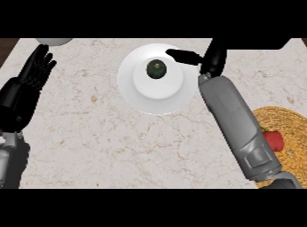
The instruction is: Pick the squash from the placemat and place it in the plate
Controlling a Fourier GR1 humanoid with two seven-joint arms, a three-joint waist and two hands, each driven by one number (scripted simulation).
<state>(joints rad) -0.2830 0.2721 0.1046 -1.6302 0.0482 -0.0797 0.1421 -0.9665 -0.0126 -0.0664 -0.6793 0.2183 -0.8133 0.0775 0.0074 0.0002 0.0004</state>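
Note:
A small dark green squash (156, 69) lies in the middle of the white plate (138, 91) at the counter's far centre. My right hand (190, 56) hovers at the plate's upper right rim, its fingers straight and pointing left, a short gap away from the squash and holding nothing. The woven straw placemat (293, 133) sits at the right edge, partly hidden by my right forearm. My left hand (33, 73) rests open at the left, fingers up.
A red object (274, 140) lies on the placemat beside my right forearm. A white round object (53, 41) peeks in at the top left. Dark wood borders the marble counter at both upper corners.

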